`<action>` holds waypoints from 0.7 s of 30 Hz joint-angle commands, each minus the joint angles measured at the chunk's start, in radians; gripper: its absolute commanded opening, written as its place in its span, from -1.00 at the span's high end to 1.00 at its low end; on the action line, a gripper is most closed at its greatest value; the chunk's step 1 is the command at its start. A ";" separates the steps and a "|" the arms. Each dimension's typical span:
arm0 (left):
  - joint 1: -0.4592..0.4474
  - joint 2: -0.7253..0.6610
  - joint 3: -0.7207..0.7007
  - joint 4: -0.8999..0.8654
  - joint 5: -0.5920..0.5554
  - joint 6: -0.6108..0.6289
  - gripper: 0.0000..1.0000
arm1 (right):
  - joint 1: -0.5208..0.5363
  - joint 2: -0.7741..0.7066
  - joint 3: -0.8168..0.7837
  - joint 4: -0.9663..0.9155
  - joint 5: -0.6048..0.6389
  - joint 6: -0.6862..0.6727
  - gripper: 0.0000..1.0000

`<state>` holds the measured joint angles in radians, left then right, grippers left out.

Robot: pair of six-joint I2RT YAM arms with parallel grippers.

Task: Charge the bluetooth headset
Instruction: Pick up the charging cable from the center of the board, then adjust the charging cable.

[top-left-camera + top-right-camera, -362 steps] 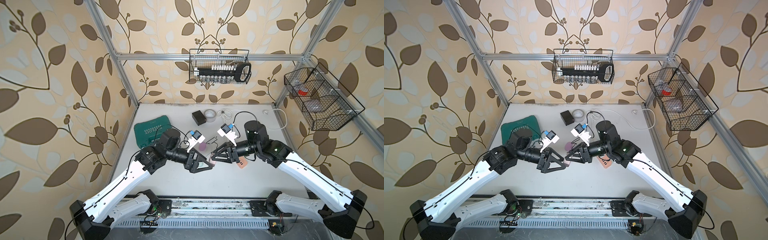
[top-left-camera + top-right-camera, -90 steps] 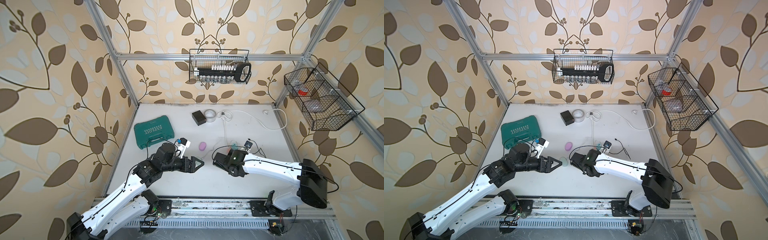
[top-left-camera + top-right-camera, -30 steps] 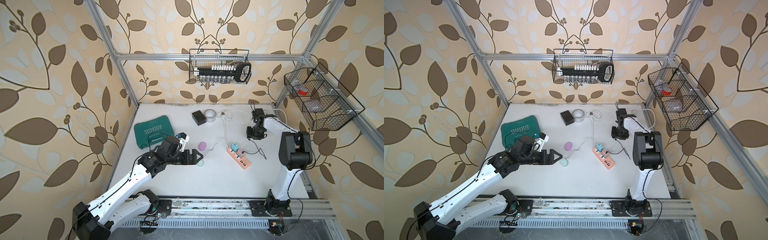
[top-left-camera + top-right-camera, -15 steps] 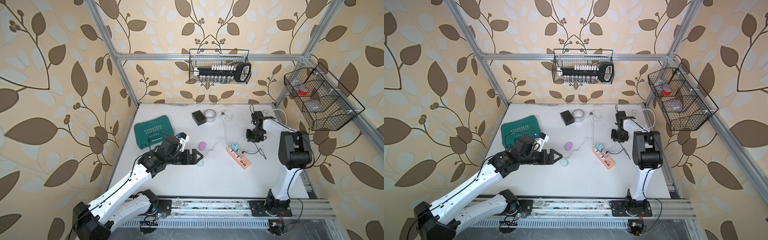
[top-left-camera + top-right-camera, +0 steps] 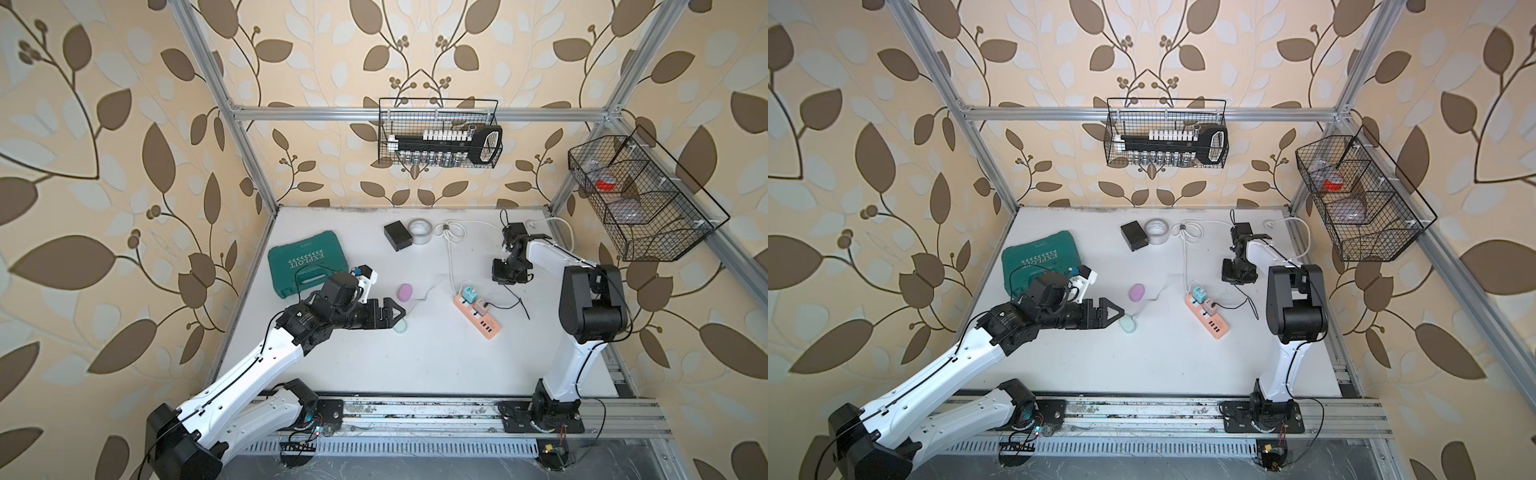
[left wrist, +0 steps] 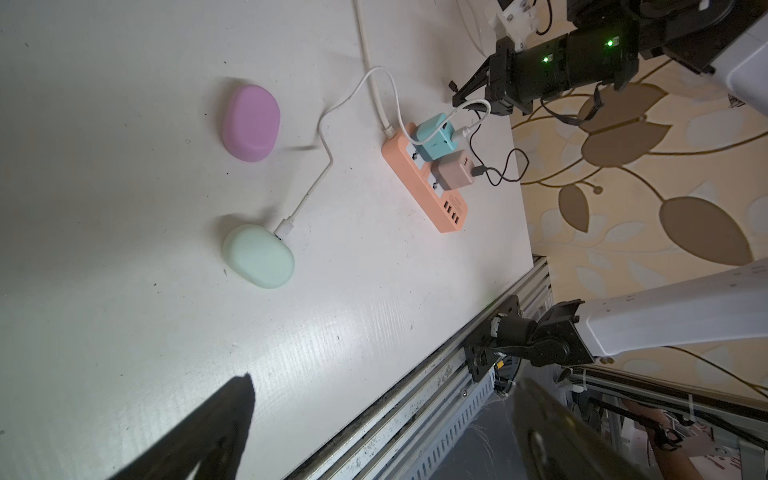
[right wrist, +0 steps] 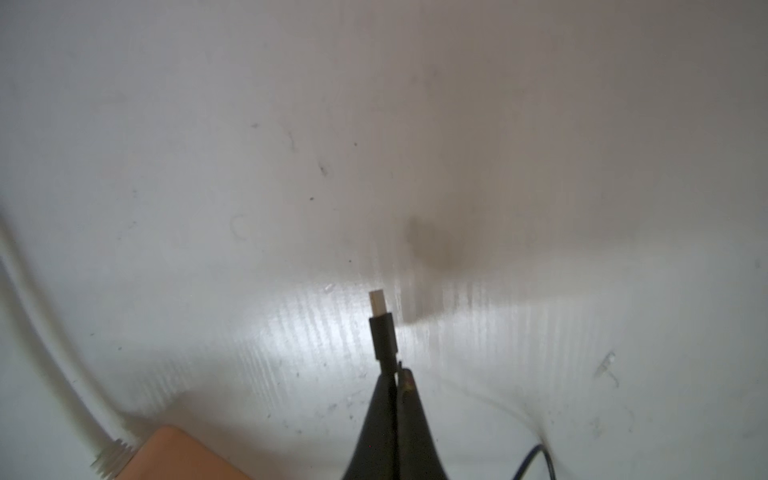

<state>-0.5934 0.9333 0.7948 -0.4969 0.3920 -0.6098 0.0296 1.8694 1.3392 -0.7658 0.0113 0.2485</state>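
Left gripper (image 5: pixel 400 312): high over the table (image 5: pixel 415 365), jaws spread wide and holding nothing, tips well above the mint earbud case.
Mint earbud case (image 6: pixel 258 256): flat on the table at the near middle, lid shut; the plug of a white cable (image 6: pixel 324 166) met its edge.
White cable: ran from the mint case past the purple case to the teal adapter (image 5: pixel 469 296).
Power strip (image 5: pixel 488 326): orange, lying at an angle right of the mint case, with the teal adapter and a pink adapter (image 5: pixel 481 307) seated side by side on it.
Purple earbud case (image 5: pixel 405 292): a little farther back than the mint one, near it but apart, lid shut, no cable at it.
Black cable (image 5: pixel 509 305): led from the pink adapter in a loose loop toward the right gripper.
Right gripper (image 7: pixel 394 376): beyond the power strip, pointed down at the table, jaws closed tight on the black cable just behind its plug (image 7: pixel 382 328); the metal tip stuck out past the fingertips, over bare table.
Green tool case (image 5: pixel 305 262): shut, at the far left.
Back edge: black box (image 5: pixel 398 235) touching a tape roll (image 5: pixel 419 229), a coiled white cord (image 5: pixel 451 230) beside them.
Walls: one wire basket (image 5: pixel 436 100) on the back wall, another (image 5: pixel 685 199) on the right.
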 commanded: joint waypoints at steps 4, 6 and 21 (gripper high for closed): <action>0.017 0.018 0.034 0.022 0.016 0.021 -0.98 | 0.036 -0.249 -0.021 -0.021 -0.100 -0.013 1.00; 0.017 0.029 0.052 0.022 0.016 0.023 -0.98 | 0.050 -0.328 -0.022 -0.025 -0.143 -0.011 1.00; 0.032 0.014 0.195 0.067 0.173 0.075 -0.75 | 0.146 -0.734 -0.223 0.156 -0.957 0.122 0.95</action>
<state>-0.5739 0.9745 0.9470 -0.4706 0.4767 -0.5797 0.1516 1.1511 1.1625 -0.6754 -0.6907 0.3138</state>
